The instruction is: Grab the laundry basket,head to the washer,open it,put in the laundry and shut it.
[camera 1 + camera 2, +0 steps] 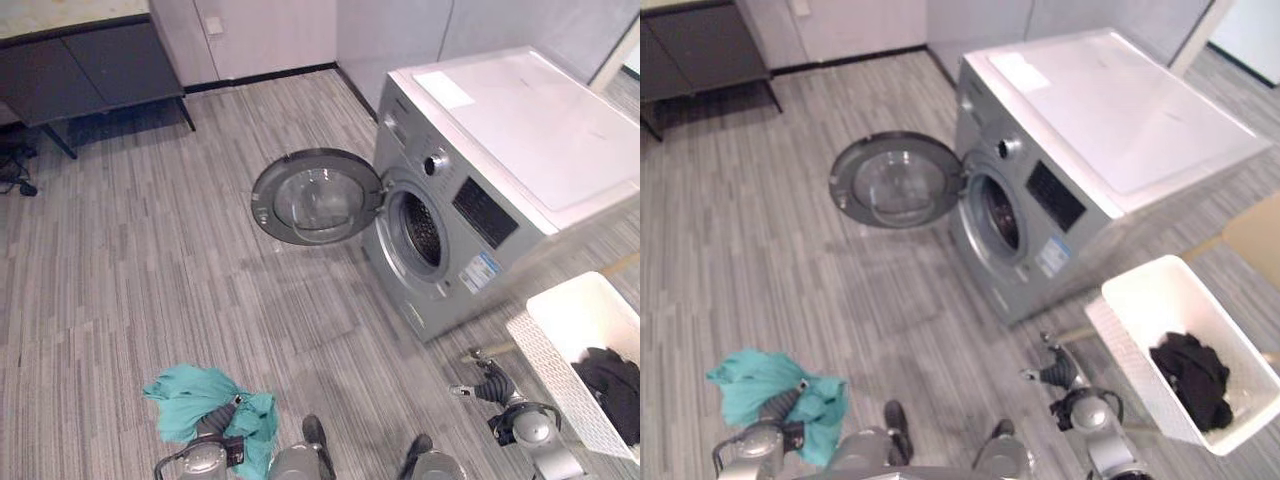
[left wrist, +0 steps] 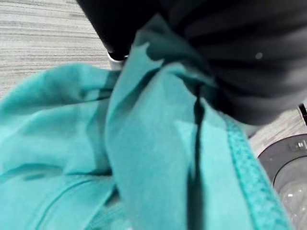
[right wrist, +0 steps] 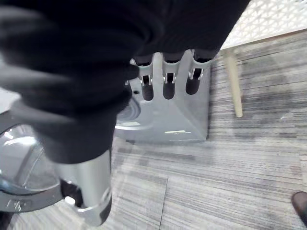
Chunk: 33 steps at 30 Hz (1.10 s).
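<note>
— What are you seeing around the washer (image 1: 470, 190)?
— You're looking at its round door (image 1: 315, 197) swinging wide open toward your left; a dark table (image 1: 85, 70) is standing well behind.
— And the laundry?
— Your left hand (image 1: 215, 425) is buried in teal cloth (image 1: 205, 400); its fingers can't be made out. The white basket (image 1: 1180, 340), holding dark clothes (image 1: 1190, 378), is sitting by your right hand (image 1: 1058, 372), whose fingers are relaxed, holding nothing.

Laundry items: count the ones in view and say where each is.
2. A teal garment is bunched round the left hand, low over the floor. A black garment lies in the white basket beside the washer. More may be hidden under it.
</note>
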Motion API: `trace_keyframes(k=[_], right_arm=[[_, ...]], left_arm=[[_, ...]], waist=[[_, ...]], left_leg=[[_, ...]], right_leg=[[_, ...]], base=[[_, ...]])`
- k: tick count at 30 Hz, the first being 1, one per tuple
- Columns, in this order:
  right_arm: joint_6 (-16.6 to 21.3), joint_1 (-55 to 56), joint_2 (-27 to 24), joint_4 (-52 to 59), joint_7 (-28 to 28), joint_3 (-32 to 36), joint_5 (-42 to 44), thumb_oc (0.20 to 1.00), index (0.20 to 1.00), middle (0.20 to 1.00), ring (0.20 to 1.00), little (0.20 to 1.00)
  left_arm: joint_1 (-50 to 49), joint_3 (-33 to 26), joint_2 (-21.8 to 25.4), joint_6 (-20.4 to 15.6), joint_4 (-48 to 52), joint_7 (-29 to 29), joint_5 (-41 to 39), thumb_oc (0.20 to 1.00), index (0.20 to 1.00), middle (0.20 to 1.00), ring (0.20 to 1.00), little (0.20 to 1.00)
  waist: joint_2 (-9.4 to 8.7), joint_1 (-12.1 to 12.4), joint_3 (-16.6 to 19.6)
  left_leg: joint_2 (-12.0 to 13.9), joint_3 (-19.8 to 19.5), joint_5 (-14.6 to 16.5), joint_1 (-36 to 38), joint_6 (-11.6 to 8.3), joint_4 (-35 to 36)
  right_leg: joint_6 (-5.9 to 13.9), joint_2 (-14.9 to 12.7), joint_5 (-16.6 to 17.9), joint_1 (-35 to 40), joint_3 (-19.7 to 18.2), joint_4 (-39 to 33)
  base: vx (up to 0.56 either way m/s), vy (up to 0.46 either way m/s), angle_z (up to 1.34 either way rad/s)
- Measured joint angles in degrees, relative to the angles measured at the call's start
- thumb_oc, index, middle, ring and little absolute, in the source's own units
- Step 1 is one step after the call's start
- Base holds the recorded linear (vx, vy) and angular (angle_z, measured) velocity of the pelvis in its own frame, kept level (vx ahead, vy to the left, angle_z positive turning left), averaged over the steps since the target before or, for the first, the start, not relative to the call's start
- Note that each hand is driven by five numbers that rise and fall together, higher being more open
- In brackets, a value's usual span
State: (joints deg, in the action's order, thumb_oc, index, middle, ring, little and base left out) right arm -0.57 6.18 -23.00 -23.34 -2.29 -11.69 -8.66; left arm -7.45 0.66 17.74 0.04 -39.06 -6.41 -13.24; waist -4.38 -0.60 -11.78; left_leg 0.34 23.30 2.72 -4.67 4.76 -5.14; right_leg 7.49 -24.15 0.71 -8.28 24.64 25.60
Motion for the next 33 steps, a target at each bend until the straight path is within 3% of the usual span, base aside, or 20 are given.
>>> trace_keyframes(k=[1,2,3,6,8,9,11,13,15,16,18,19,22,23,25,26,27,30,31,33], right_arm=[[0.01,-0.35,0.19,0.05,0.04,-1.03,-0.02,1.000,1.000,1.000,1.000,1.000],[0.01,-0.28,0.57,0.06,0.04,-1.77,-0.02,1.000,1.000,1.000,1.000,1.000],[0.22,-0.42,1.42,0.75,0.07,-2.19,-0.01,1.000,1.000,1.000,1.000,1.000],[0.37,-0.93,1.32,2.14,0.04,-2.18,0.00,1.000,1.000,1.000,1.000,1.000],[0.35,-1.23,0.95,2.15,0.04,-2.11,0.02,1.000,1.000,1.000,1.000,1.000],[0.34,-1.48,0.93,2.24,-0.02,-2.32,0.03,1.000,1.000,1.000,1.000,1.000],[0.15,-1.82,1.32,1.88,0.07,-2.27,0.03,1.000,1.000,1.000,1.000,1.000],[0.11,-1.63,1.43,0.24,0.16,-2.18,0.01,1.000,1.000,1.000,1.000,1.000],[0.06,-0.80,0.91,-0.15,0.15,-2.13,-0.03,1.000,1.000,1.000,1.000,1.000],[0.19,0.51,0.86,-0.25,0.18,-2.00,-0.03,1.000,1.000,1.000,1.000,1.000],[0.12,1.51,0.37,-0.88,0.58,-1.22,-0.05,1.000,1.000,1.000,1.000,1.000],[0.10,3.33,0.44,-0.94,0.80,-0.88,-0.05,1.000,1.000,1.000,1.000,1.000],[0.28,2.45,-1.47,-0.54,0.65,0.57,0.03,1.000,1.000,1.000,1.000,1.000],[0.40,0.60,-1.71,0.18,-0.06,1.36,0.03,1.000,1.000,1.000,1.000,1.000],[0.51,-0.53,-1.75,0.29,-0.25,2.21,0.04,1.000,1.000,1.000,1.000,1.000],[0.52,-0.88,-1.71,0.33,0.44,1.42,0.60,1.000,1.000,1.000,1.000,1.000],[0.54,-1.52,-1.02,0.11,0.54,-0.32,0.59,1.000,1.000,1.000,1.000,1.000],[1.14,-1.68,0.97,-0.37,0.70,-4.18,0.69,1.000,1.000,1.000,1.000,1.000],[1.92,-2.94,1.75,-2.37,0.92,-4.90,0.65,1.000,1.000,1.000,1.000,1.000],[2.01,-2.41,1.11,-2.35,1.04,-4.24,0.51,1.000,1.000,1.000,1.000,1.000]], left_arm=[[0.32,0.08,0.81,0.00,0.12,-0.03,0.10,0.200,0.200,0.200,0.200,0.200],[0.80,0.04,1.38,0.01,0.11,-0.12,0.32,0.200,0.200,0.200,0.200,0.200],[1.21,0.10,2.20,-0.05,0.38,-0.38,0.53,0.200,0.200,0.200,0.200,0.200],[2.17,0.42,3.60,-0.10,2.36,-0.35,0.63,0.200,0.200,0.200,0.200,0.200],[3.38,1.63,3.20,-0.07,1.96,0.07,0.65,0.200,0.200,0.200,0.200,0.200],[3.09,1.68,2.46,-0.01,1.97,0.33,0.67,0.200,0.200,0.200,0.200,0.200],[3.73,1.37,0.47,0.09,0.50,0.60,0.67,0.200,0.200,0.200,0.200,0.200],[2.74,2.52,-0.56,0.48,0.20,1.11,0.72,0.200,0.200,0.200,0.200,0.200],[0.66,3.05,-0.86,0.47,2.05,1.42,0.97,0.200,0.200,0.200,0.200,0.200],[-0.53,3.83,-0.88,0.42,2.84,1.63,1.10,0.200,0.200,0.200,0.200,0.200],[-1.81,4.55,-2.44,0.53,3.33,1.66,1.14,0.200,0.200,0.200,0.200,0.200],[-1.53,5.51,-1.98,0.53,3.22,1.99,1.28,0.200,0.200,0.200,0.200,0.200],[-1.38,6.26,-2.31,0.50,3.72,2.38,2.57,0.200,0.200,0.200,0.200,0.200],[-0.48,6.22,-1.69,0.40,4.61,2.76,2.89,0.200,0.200,0.200,0.200,0.200],[1.35,6.18,-1.46,0.46,5.22,2.84,3.05,0.200,0.200,0.200,0.200,0.200],[2.66,6.46,-1.10,0.47,6.36,2.87,3.18,0.200,0.200,0.200,0.200,0.200],[3.26,6.50,-0.71,0.03,7.54,2.93,3.20,0.200,0.200,0.200,0.200,0.200],[4.29,7.62,0.53,-0.30,8.26,2.88,3.26,0.200,0.200,0.200,0.200,0.200],[5.40,9.16,1.26,-0.56,8.62,2.71,3.32,0.200,0.200,0.200,0.200,0.200],[5.17,10.23,0.99,-0.46,8.29,3.11,3.61,0.200,0.200,0.200,0.200,0.200]], waist=[[-0.69,-0.21,-0.14],[-0.66,-0.27,-0.22],[0.02,-0.58,-0.67],[-0.14,-1.37,-2.32],[-0.29,-2.14,-3.49],[-0.30,-2.60,-4.00],[-1.00,-2.68,-4.51],[-1.33,-3.70,-4.62],[0.06,-3.73,-4.65],[0.70,-3.77,-4.47],[4.07,-4.36,-3.98],[2.88,-5.16,-3.71],[2.75,-3.95,-2.64],[1.76,-2.94,-2.36],[0.68,-4.08,-2.63],[-0.71,-3.88,-3.17],[-1.83,-3.03,-3.60],[-2.16,-3.70,-3.36],[-2.18,-2.46,-3.31],[-0.12,-3.63,-2.94]], left_leg=[[-1.58,-0.21,0.38,1.20,1.09,0.92],[-2.15,-0.71,0.29,1.99,1.14,1.71],[-2.03,-1.71,-1.25,3.37,1.34,3.70],[-2.37,-4.01,-1.58,4.45,0.87,5.90],[-2.93,-5.56,-1.31,4.86,0.56,6.24],[-3.48,-5.99,-0.12,4.77,-0.89,6.15],[-4.97,-7.05,1.89,5.10,-1.55,6.07],[-6.08,-7.89,2.95,8.03,-0.46,5.70],[-5.61,-9.02,5.69,10.72,-1.56,5.49],[-5.15,-9.45,6.73,12.16,-2.69,5.07],[-2.26,-10.72,9.24,14.06,-5.61,1.31],[-1.25,-9.79,9.51,10.52,-6.49,-11.05],[3.61,-10.01,7.80,1.87,-9.46,-31.18],[3.05,-10.00,10.14,-1.67,-9.35,-29.16],[3.06,-10.55,10.15,-5.47,-9.42,-25.06],[1.87,-11.89,9.93,-6.37,-8.81,-19.52],[1.61,-13.52,8.53,-6.27,-8.30,-14.15],[0.72,-25.41,3.81,-8.18,-8.77,-3.99],[-1.38,-34.37,1.36,-9.09,-8.13,0.32],[-0.28,-30.76,-3.79,-9.74,-6.78,1.47]], right_leg=[[-0.24,-1.50,0.59,-2.92,-4.38,5.30],[0.23,-0.90,-1.42,-4.49,-8.09,7.67],[-0.18,3.45,-4.46,-5.89,-12.55,7.84],[-1.64,12.73,-5.46,-10.69,-10.86,0.70],[-1.37,15.70,-5.26,-12.94,-12.10,-5.03],[-1.26,16.39,-4.56,-14.66,-11.77,-7.85],[-0.37,16.69,-3.62,-17.56,-9.43,-14.06],[-1.01,15.96,-2.74,-16.81,-3.66,-19.82],[-1.32,16.09,-2.28,-15.79,-2.94,-16.67],[-3.53,16.55,-0.54,-13.96,-3.02,-15.59],[-7.22,18.15,-2.50,-13.01,-3.10,-9.73],[-11.55,17.89,0.89,-9.33,-3.53,-11.81],[-15.65,22.76,2.58,-3.49,-6.59,-18.78],[-16.42,23.57,3.85,-2.61,-9.19,-20.92],[-16.34,24.08,3.79,-1.02,-10.49,-22.75],[-16.24,24.48,3.73,0.78,-13.52,-24.35],[-15.93,25.06,3.96,1.83,-15.25,-24.42],[-13.12,27.98,2.56,7.45,-22.65,-26.58],[-12.60,29.47,2.41,7.64,-30.81,-26.90],[-12.46,30.80,2.23,9.00,-29.60,-27.70]], base=[[0.25,0.162,0.21],[0.25,0.137,0.24],[0.30,0.116,0.51],[0.19,0.032,0.44],[0.36,-0.051,0.41],[0.55,-0.079,0.28],[0.36,-0.050,0.29],[0.35,-0.067,0.41],[0.49,-0.172,0.27],[0.52,-0.255,0.16],[0.24,-0.170,0.49],[0.22,-0.138,0.63],[0.14,-0.036,-0.38],[0.24,0.083,-0.94],[0.20,0.080,-0.45],[0.16,0.096,-0.69],[0.23,0.158,-1.16],[0.25,0.261,-1.60],[0.18,0.259,-2.55],[0.09,0.304,-1.98]])
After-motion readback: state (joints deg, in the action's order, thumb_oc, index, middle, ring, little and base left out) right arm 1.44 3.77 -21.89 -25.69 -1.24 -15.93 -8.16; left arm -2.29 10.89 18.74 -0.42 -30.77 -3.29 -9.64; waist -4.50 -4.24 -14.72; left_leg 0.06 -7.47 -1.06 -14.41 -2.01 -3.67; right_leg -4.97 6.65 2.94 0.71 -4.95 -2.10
